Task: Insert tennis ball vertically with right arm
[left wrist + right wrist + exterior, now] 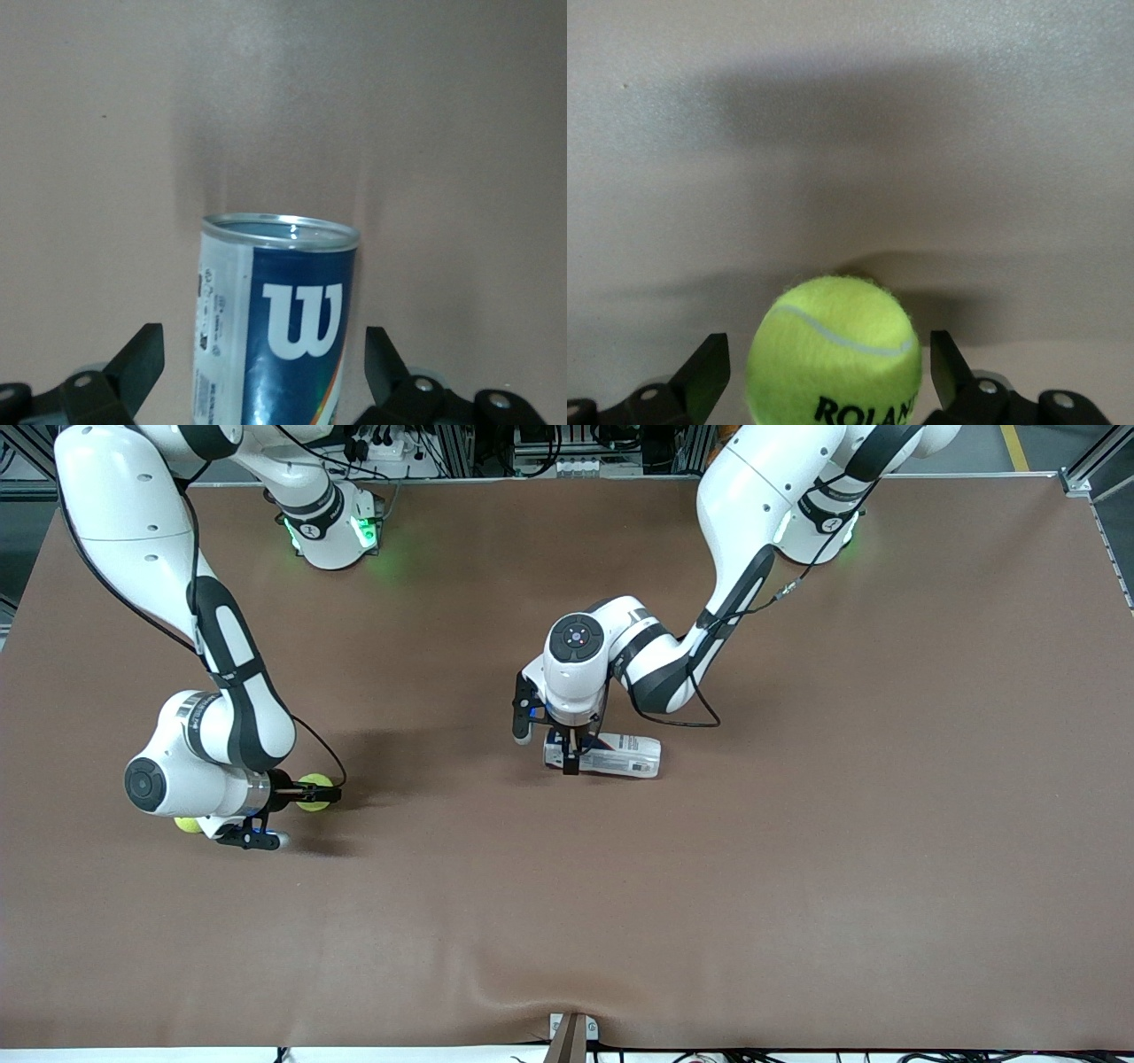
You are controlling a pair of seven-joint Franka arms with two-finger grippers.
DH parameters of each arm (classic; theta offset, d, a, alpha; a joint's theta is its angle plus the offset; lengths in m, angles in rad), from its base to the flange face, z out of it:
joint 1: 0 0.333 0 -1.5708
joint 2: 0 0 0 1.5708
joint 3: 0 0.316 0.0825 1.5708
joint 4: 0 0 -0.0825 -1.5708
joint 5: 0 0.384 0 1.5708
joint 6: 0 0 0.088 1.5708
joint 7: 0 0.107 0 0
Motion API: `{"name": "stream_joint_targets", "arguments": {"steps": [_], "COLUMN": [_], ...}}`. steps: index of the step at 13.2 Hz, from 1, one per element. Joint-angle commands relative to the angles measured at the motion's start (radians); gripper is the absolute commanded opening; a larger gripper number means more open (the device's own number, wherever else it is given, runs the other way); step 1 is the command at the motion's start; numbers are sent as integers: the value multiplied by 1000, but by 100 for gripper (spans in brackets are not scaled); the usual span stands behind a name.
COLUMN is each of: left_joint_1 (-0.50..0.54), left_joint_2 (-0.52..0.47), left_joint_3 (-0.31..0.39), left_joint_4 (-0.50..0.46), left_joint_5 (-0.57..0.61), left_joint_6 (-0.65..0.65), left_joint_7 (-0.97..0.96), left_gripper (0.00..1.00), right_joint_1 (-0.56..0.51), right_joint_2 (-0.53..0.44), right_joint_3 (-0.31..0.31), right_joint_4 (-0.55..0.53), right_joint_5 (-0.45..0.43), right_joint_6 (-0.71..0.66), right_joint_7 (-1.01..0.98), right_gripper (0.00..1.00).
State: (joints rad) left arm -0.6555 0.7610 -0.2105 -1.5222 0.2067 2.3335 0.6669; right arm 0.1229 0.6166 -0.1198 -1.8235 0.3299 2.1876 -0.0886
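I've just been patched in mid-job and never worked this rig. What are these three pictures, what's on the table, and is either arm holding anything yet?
Two white robot arms with two-finger grippers work at a brown table. The wide picture looks down from across the table; the other two come from cameras on each wrist. The right gripper is low, its open fingers either side of a tennis ball, not yet clamped. A second ball peeks out beside that arm's wrist. Mid-table, the left gripper straddles a ball can lying on its side, fingers open and clear of it. Nothing is held.
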Motion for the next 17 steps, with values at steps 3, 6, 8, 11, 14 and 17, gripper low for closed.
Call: {"name": "stream_joint_targets", "arguments": {"steps": [3,6,8,11,14,17], "left_joint_1": [-6,-6,-9,-6,-6,-4], "left_joint_2": [30,57,73,81,81,87], "left_joint_3": [-3,-3,-1,-1,2,3], "left_joint_4": [5,8,7,5,5,4], "left_joint_5": [13,17,17,19,19,19], "left_joint_6": [32,82,128,139,139,139], "left_joint_7": [-7,-4,0,11,19,68], "left_gripper": [100,100,100,100,100,100], "right_joint_1": [-8,-6,-8,-6,-8,-9], "right_joint_2": [-20,-20,-18,-18,-17,-21], "right_joint_3": [5,5,5,5,5,3], "right_joint_4": [-17,-11,-8,-7,-2,13], "right_joint_5": [21,21,21,21,21,21], "right_joint_6": [3,4,7,11,9,4], "right_joint_7": [-20,-19,-20,-19,-19,-20], "right_gripper": [100,93,72,50,43,41]}}
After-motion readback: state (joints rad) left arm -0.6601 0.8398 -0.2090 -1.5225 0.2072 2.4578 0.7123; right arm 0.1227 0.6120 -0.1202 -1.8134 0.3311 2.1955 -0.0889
